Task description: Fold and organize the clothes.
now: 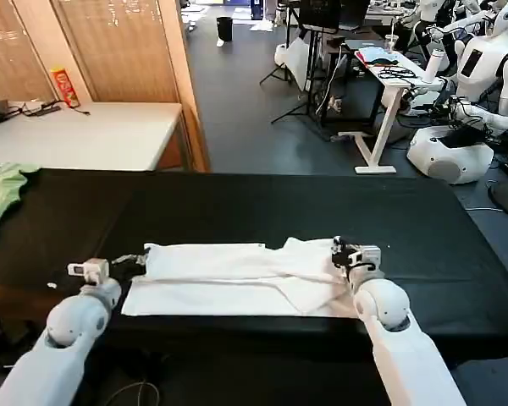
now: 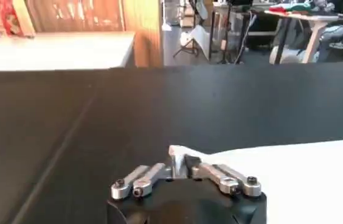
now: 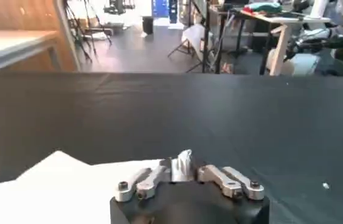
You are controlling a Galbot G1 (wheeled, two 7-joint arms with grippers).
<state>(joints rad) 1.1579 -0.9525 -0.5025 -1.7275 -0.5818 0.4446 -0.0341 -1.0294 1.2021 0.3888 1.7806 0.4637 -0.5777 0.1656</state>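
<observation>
The clothes, a white T-shirt [image 1: 237, 275], lie folded into a long band across the near part of the black table [image 1: 262, 211]; no lettering shows. My left gripper [image 1: 140, 256] is shut on the shirt's left end, with a white corner [image 2: 180, 152] pinched between its fingers. At the shirt's right end my right gripper [image 1: 339, 248] is shut on a bunched fold of white cloth [image 3: 183, 163]. The shirt [image 2: 305, 176] spreads flat beside the left gripper [image 2: 180, 164], and its white cloth [image 3: 56, 182] lies beside the right gripper [image 3: 180, 170].
A light green garment [image 1: 2, 190] lies at the table's far left edge. Behind stands a white table [image 1: 85, 135] with a red can [image 1: 65, 87]. Other robots [image 1: 470, 101] and desks stand in the room at back right.
</observation>
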